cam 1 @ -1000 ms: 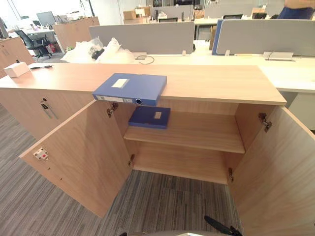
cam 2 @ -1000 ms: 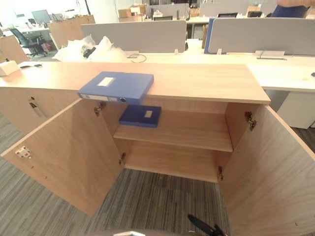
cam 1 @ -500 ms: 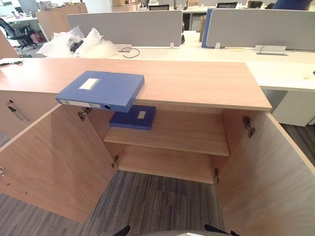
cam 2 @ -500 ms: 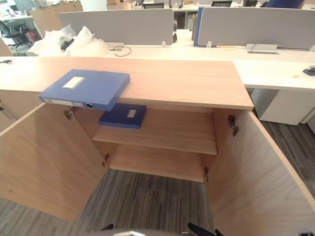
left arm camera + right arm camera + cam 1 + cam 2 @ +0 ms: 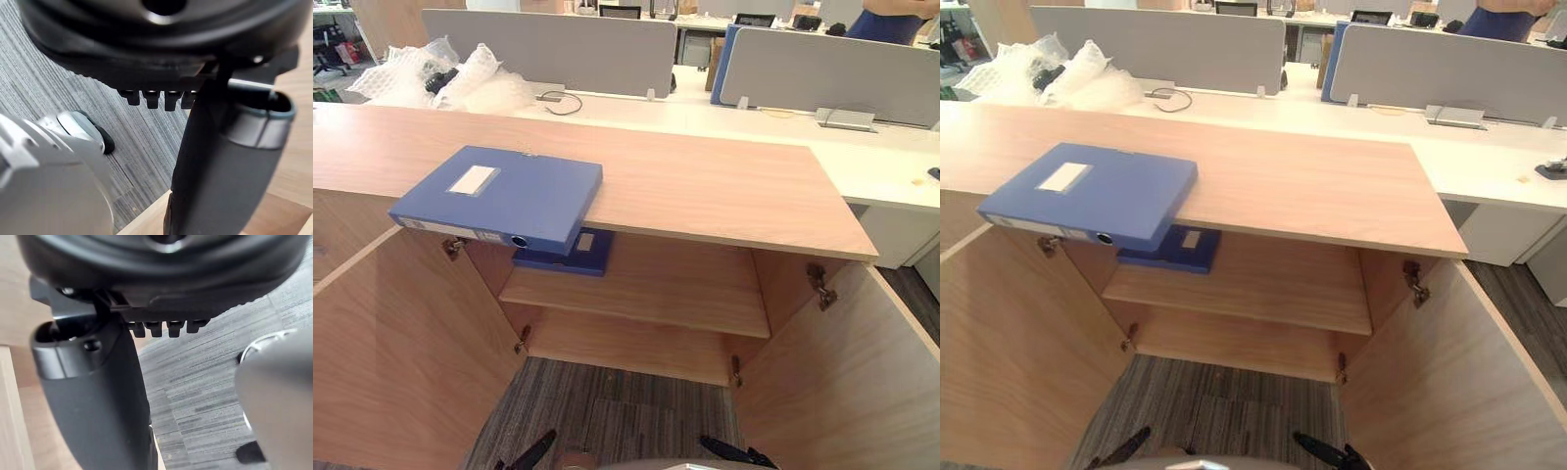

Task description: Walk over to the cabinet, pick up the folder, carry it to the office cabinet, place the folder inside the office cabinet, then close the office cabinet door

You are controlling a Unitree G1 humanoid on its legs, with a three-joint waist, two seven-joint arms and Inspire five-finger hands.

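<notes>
A blue folder (image 5: 499, 199) lies flat on the wooden cabinet top (image 5: 705, 186), its near end overhanging the front edge at the left. A second blue folder (image 5: 566, 257) rests on the upper shelf (image 5: 656, 294) inside the cabinet, just below the first. Both cabinet doors stand open, the left door (image 5: 401, 362) and the right door (image 5: 842, 382) swung towards me. My left hand (image 5: 220, 161) and my right hand (image 5: 93, 396) hang low over the carpet, fingers relaxed, holding nothing.
A heap of bubble wrap (image 5: 431, 78) sits on the white desk (image 5: 881, 166) behind the cabinet, with grey partitions (image 5: 558, 49) beyond. A person in blue (image 5: 886, 20) stands at the far right. Striped grey carpet (image 5: 607, 411) lies between the open doors.
The camera has moved closer to the cabinet, so the folder and shelf look larger and nearer. The folders and doors themselves have not moved.
</notes>
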